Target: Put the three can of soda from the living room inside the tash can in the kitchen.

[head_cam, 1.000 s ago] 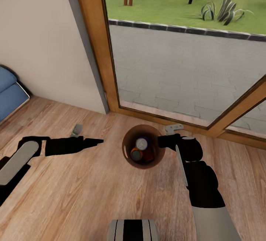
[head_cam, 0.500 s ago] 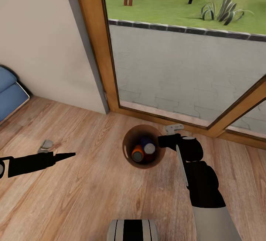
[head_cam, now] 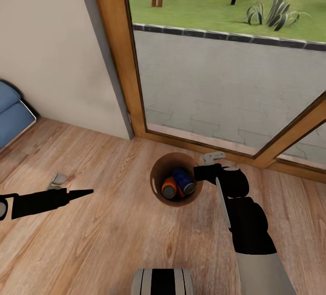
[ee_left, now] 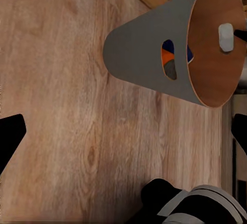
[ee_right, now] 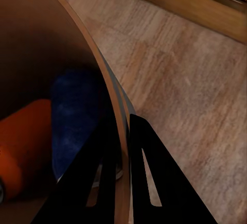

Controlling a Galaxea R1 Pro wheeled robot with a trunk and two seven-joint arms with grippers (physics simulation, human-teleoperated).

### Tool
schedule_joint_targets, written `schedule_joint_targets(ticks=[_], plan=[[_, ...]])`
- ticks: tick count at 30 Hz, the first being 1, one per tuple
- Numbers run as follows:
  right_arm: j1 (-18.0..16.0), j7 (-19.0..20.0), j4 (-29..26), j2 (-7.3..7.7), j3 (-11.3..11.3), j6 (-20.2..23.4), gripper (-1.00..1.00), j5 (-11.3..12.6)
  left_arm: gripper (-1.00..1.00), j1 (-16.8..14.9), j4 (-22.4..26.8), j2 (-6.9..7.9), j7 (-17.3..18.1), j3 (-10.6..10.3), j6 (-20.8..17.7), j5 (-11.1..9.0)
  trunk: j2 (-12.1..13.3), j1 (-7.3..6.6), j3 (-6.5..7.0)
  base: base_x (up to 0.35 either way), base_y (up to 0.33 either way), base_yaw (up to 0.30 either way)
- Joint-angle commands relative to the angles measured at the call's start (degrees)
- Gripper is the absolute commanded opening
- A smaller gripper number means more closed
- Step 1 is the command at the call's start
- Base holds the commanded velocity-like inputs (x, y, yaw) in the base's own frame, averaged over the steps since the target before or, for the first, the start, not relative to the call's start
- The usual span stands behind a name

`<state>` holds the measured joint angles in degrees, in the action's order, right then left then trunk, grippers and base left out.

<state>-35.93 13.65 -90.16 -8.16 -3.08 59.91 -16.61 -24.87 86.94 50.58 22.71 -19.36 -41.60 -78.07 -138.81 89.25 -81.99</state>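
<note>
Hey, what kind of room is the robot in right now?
Probably a living room by a garden door: wood-framed glass door, blue sofa at the edge, warm wood-plank floor.

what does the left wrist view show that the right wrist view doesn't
Left wrist view: the trash can's grey outside, with an oval hole in its wall, and part of the robot's base.

Right wrist view: the right hand shut on the trash can rim, one finger inside and one outside, and a strip of the wooden door frame.

Both: the can's tan inside, an orange soda can and a dark blue soda can in it, and the wood-plank floor.
</note>
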Motion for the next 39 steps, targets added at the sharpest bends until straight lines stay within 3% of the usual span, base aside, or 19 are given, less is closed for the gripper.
schedule_joint_targets(ticks=[1,9,31,35,39], plan=[[-0.02,0.24,-0.02,-0.01,0.00,0.09,-1.00,1.05,1.00,0.00,-0.01,-0.02,-0.01,-0.06,-0.02,0.14,0.00,-0.01,0.01,0.000,0.000,0.000],[-0.02,0.24,-0.02,-0.01,0.00,0.09,-1.00,1.05,1.00,0.00,-0.02,-0.12,-0.05,-1.11,0.03,1.01,0.00,-0.01,0.01,0.000,0.000,0.000],[-0.02,0.15,0.00,0.02,-0.08,0.09,-1.00,1.05,1.00,0.00,-0.81,-0.14,-0.11,-1.31,0.80,1.00,0.00,-0.01,0.01,0.000,0.000,0.000],[-0.02,0.09,0.33,-0.07,0.07,0.09,-1.00,1.20,1.00,0.00,-1.38,-0.18,-0.11,-4.16,1.74,1.04,0.00,-0.01,0.01,0.000,0.000,0.000],[-0.06,-0.21,2.44,-0.18,0.08,0.09,-1.00,1.16,1.00,0.00,-1.80,-0.14,-0.06,-5.27,3.00,1.08,0.00,-0.01,0.01,0.000,0.000,0.000]])
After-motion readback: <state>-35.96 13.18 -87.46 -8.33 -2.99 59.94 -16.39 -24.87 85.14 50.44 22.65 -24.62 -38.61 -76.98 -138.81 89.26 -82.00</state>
